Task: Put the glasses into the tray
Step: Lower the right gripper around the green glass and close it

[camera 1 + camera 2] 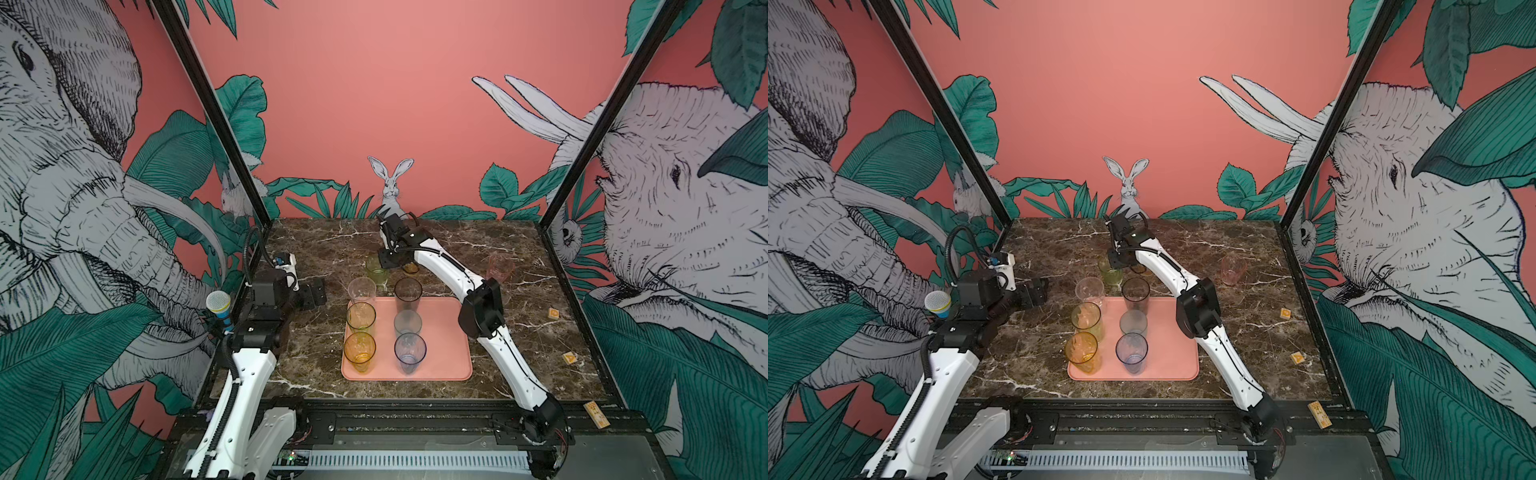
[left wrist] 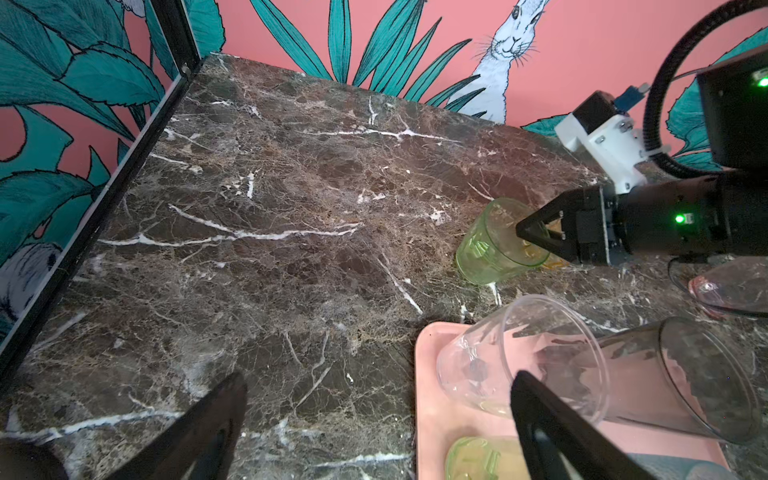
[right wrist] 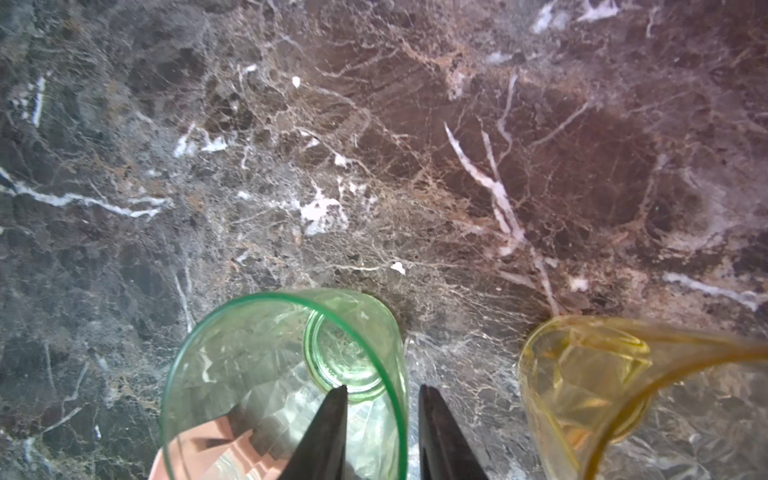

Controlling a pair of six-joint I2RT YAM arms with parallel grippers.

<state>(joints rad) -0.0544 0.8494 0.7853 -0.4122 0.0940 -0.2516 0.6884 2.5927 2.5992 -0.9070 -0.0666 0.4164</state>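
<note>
The right pincer (image 3: 382,390) was set astride the wall of the short green glass (image 3: 257,374), one finger inside the rim and one outside, presumably so that the upright tumbler could be lifted by its wall; whether it was clenched could not be told. That translucent, faceted glass was stood on the tabletop (image 1: 332,241) just behind the tray (image 1: 444,340), near a short amber glass (image 3: 582,382), while six tumblers (image 1: 360,347) were ranged in the tray in two rows. The left pincer (image 2: 379,376) was held released and wide beside the tray, probably to be kept clear.
</note>
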